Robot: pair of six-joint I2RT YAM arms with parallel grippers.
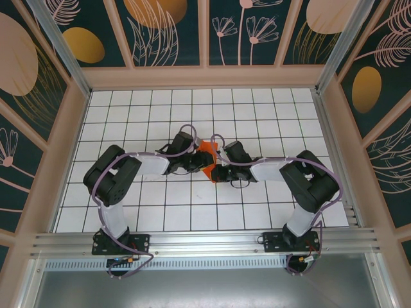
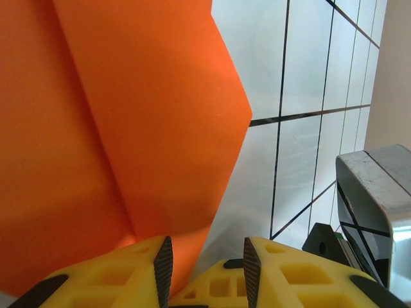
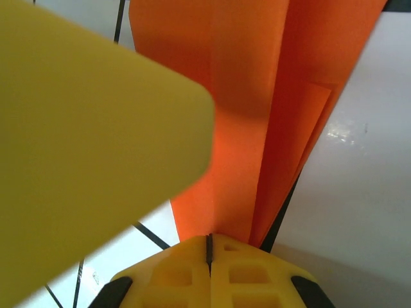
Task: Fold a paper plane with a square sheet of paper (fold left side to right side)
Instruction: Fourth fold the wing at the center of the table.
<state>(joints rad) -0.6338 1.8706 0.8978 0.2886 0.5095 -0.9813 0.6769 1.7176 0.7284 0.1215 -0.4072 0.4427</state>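
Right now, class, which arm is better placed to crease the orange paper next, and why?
Left, probably. The right gripper is shut on the orange paper, anchoring it. The left gripper has its jaws apart at the paper's edge, free to push the fold.

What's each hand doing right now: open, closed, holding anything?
Left hand: open, with an edge of the orange paper in the gap.
Right hand: closed on the orange paper.
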